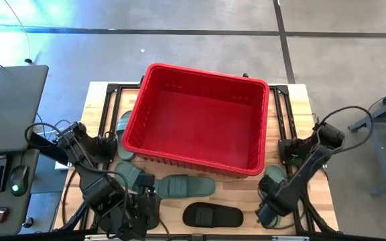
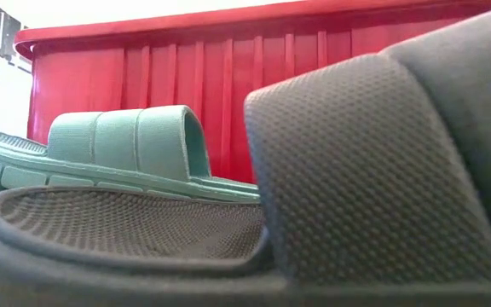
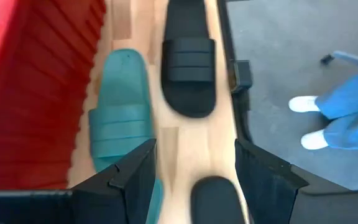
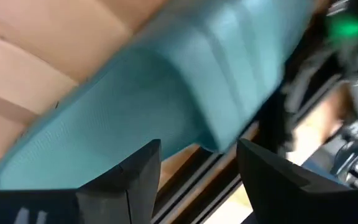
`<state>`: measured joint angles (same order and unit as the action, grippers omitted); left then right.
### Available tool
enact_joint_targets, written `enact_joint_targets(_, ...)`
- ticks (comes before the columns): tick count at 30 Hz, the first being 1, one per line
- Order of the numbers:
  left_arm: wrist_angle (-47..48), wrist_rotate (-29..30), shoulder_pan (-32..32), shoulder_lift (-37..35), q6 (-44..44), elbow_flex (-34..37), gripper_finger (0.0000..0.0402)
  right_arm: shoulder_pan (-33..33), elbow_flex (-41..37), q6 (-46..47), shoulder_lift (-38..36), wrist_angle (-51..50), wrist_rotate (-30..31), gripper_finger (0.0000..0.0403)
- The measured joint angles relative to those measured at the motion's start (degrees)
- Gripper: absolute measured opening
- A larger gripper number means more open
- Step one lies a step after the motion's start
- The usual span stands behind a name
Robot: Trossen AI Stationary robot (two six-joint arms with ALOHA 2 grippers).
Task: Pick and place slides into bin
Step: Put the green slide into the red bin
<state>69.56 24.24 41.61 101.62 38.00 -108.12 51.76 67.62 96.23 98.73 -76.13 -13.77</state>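
Note:
The red bin [image 1: 200, 120] stands at the table's middle. Green slides lie flat on their soles around it: one left of it [image 1: 126, 127], two along its near wall [image 1: 136, 175] [image 1: 185, 186], one at its right near corner [image 1: 273, 175]. A black slide [image 1: 212, 215] lies near the front edge and fills the low view [image 2: 373, 170]. My left gripper [image 1: 151, 204] is open at the near left; in its wrist view [image 3: 197, 180] a dark rounded end [image 3: 213, 199] lies between its fingers, a green slide [image 3: 120, 106] and the black slide [image 3: 188, 68] ahead. My right gripper [image 1: 267, 213] is open, close over a green slide [image 4: 166, 93].
The bin's ribbed wall [image 2: 228, 102] rises right behind the near slides. Black frame rails [image 1: 287, 127] run along the table's sides. A desk with a keyboard and mouse [image 1: 5, 174] stands left of the table. A person's legs and white shoes [image 3: 334, 118] stand on the floor in front of the table.

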Motion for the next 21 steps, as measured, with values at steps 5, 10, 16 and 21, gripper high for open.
enact_joint_targets(5,-1.0,-0.1,-0.1,0.0,0.6,0.0,0.02,-0.7,-3.0,-0.3,-0.3,0.7,2.4,0.02)
enact_joint_targets(10,-1.1,-0.1,0.0,0.0,2.4,0.0,0.02,-0.7,-4.3,-2.9,-0.3,-6.0,3.5,0.02)
enact_joint_targets(16,-1.1,-0.1,0.0,0.0,2.8,0.0,0.02,-0.7,-9.5,-3.5,-0.4,1.6,6.5,0.02)
enact_joint_targets(21,-1.2,-0.1,0.0,0.0,2.8,0.0,0.02,-0.7,-13.3,-2.0,-0.4,2.6,6.0,0.0197)
